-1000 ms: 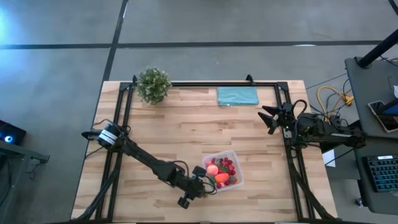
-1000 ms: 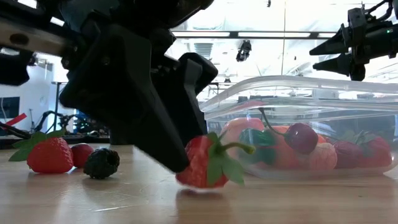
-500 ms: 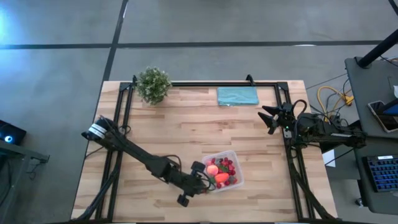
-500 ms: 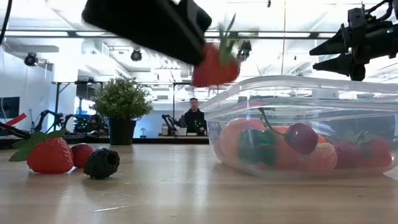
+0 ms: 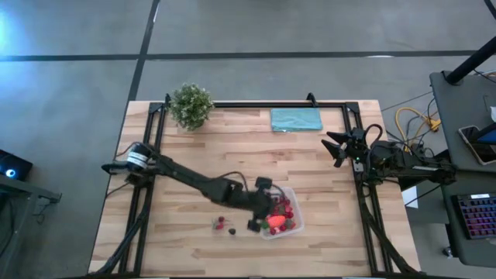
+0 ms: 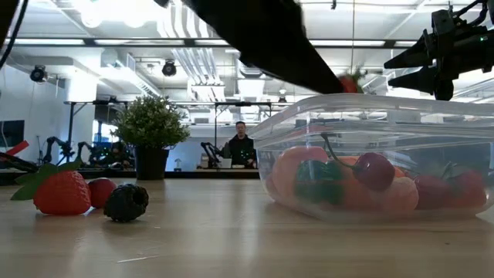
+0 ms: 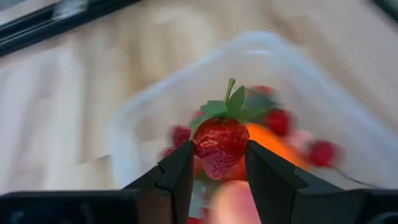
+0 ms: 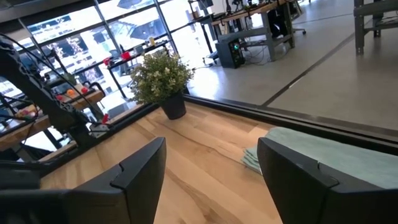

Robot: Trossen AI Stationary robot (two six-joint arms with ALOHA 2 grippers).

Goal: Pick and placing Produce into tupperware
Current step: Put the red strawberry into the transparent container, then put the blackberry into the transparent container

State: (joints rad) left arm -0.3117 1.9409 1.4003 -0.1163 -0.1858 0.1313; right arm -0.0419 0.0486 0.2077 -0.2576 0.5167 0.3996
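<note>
Left wrist view shows my left gripper (image 7: 219, 163) with its fingers (image 7: 180, 171) clamped on a strawberry (image 7: 220, 142), hanging over the tupperware (image 7: 143, 118), which already holds several red and orange pieces. I judge the release is next; if I let go too near the rim, the berry could bounce off the pile and roll out onto the worktop (image 5: 232, 163). In the low view, 3 pieces wait beside the tub: a second strawberry (image 6: 60, 192), a small red piece (image 6: 101, 191) and a dark berry (image 6: 126, 202). The right gripper (image 5: 335, 147) waits at the worktop's right edge, fingers spread, holding nothing. The potted plant (image 5: 191, 105) and teal cloth (image 5: 295, 119) sit at the far side, well clear of the path.
</note>
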